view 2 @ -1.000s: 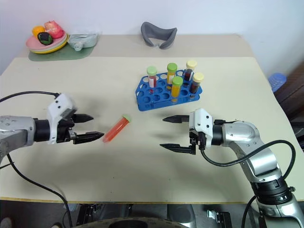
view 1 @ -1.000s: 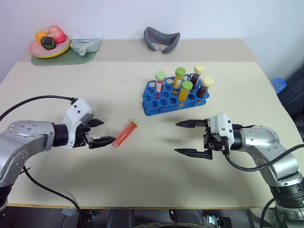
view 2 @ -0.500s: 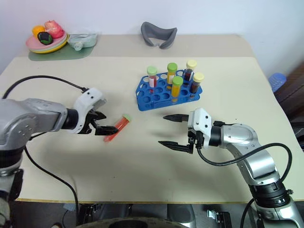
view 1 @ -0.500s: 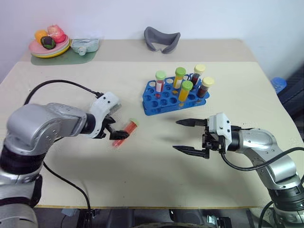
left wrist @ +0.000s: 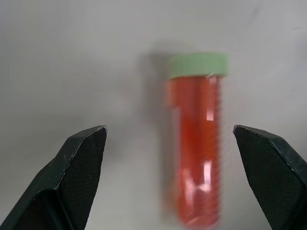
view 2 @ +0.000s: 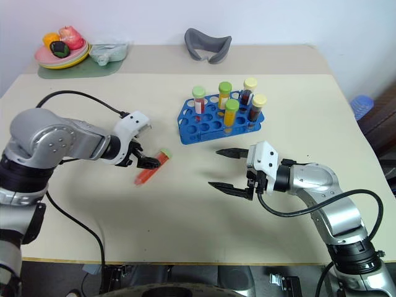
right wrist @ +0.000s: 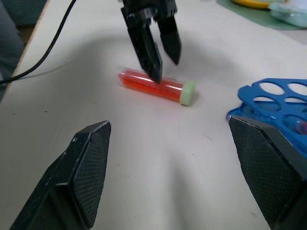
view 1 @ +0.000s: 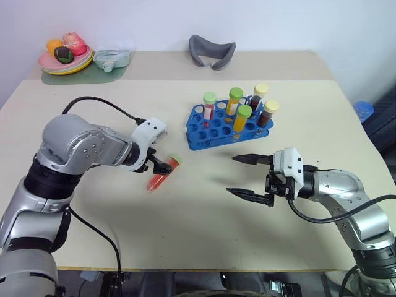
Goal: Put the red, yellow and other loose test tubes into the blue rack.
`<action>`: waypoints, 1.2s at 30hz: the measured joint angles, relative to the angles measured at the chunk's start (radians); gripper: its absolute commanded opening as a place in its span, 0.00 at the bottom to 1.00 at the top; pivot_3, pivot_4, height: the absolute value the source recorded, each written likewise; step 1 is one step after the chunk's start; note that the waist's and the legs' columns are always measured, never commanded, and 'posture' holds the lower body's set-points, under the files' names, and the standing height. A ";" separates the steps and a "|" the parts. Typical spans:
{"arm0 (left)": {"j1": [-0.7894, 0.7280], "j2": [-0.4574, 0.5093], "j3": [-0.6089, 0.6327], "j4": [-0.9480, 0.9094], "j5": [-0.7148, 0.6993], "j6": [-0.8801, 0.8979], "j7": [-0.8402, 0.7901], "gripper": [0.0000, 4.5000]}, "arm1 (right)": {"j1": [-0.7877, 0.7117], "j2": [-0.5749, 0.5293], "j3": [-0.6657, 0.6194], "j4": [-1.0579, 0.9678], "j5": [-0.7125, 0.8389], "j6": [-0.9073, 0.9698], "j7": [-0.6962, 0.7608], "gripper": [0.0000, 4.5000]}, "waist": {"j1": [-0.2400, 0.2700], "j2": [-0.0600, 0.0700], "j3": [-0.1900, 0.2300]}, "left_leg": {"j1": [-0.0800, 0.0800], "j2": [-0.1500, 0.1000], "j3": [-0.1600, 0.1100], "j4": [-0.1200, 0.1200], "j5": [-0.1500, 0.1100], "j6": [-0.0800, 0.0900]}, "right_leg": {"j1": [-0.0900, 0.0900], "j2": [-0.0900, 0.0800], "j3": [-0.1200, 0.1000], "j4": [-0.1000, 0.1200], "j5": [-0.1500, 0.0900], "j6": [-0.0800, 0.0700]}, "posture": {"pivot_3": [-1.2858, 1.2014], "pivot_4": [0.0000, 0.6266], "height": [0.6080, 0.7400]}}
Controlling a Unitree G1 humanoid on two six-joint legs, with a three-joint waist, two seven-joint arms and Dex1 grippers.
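Left eye view showed the clear plastic tube of red-orange liquid with a pale green cap (view 1: 162, 172) lying on its side on the beige surface (view 1: 185, 216), near and left of the bright blue plastic rack with round holes (view 1: 218, 129). The left pincer (view 1: 162, 166) hung directly over the tube, fingers spread to either side and not touching it. The rack held five capped tubes upright. The right pincer (view 1: 246, 176) hovered released to the right of the tube, near side of the rack, gripping nothing.
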 measured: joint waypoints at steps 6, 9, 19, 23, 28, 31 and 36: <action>-0.040 -0.025 -0.019 0.069 -0.059 0.000 0.052 0.97 | 0.012 -0.009 -0.009 -0.027 0.000 0.016 -0.028 0.88 | 0.000 0.000 0.000 | 0.000 0.000 0.000 0.002 0.000 0.000 | 0.000 0.000 0.000 0.001 0.000 0.000 | 0.52 0.24 1.00; -0.045 -0.034 -0.041 0.099 -0.086 0.000 0.082 0.97 | 0.016 -0.011 -0.011 -0.045 0.002 0.034 -0.038 0.88 | 0.001 0.000 0.000 | 0.000 0.000 0.000 0.002 0.000 0.000 | 0.000 0.000 0.000 0.001 0.000 0.000 | 0.52 0.24 1.00; -0.056 -0.079 -0.064 0.155 -0.120 0.000 0.170 0.85 | 0.017 -0.020 -0.026 -0.068 0.011 0.072 -0.065 0.90 | 0.001 0.000 0.000 | 0.000 0.000 0.000 0.003 0.000 0.000 | 0.000 0.000 0.000 0.002 0.000 0.000 | 0.52 0.24 1.00; -0.057 -0.079 -0.085 0.156 -0.099 0.000 0.183 0.46 | 0.023 -0.020 -0.028 -0.089 0.013 0.082 -0.078 0.90 | 0.000 0.000 0.000 | 0.000 0.000 0.000 0.003 0.000 0.000 | 0.000 0.000 0.000 0.002 0.000 0.000 | 0.52 0.24 1.00; -0.058 -0.079 -0.090 0.155 -0.078 0.000 0.182 0.17 | 0.044 -0.023 -0.054 -0.108 0.018 0.099 -0.094 0.90 | 0.001 0.000 0.000 | 0.000 0.000 0.000 0.004 0.000 0.000 | 0.001 0.000 0.000 0.002 0.000 0.000 | 0.52 0.24 1.00; -0.058 -0.076 -0.091 0.152 -0.073 0.000 0.172 0.17 | 0.053 -0.023 -0.059 -0.120 0.023 0.105 -0.104 0.90 | 0.000 0.000 0.000 | 0.000 0.000 0.000 0.004 0.000 0.000 | 0.000 0.000 0.000 0.003 0.000 0.000 | 0.52 0.24 1.00; -0.046 -0.057 -0.093 0.100 -0.026 -0.001 0.132 0.17 | 0.055 -0.021 -0.060 -0.126 0.037 0.121 -0.120 0.90 | 0.001 0.000 0.000 | 0.000 0.000 0.000 0.004 0.000 0.000 | 0.000 0.000 0.000 0.003 0.000 0.000 | 0.52 0.24 1.00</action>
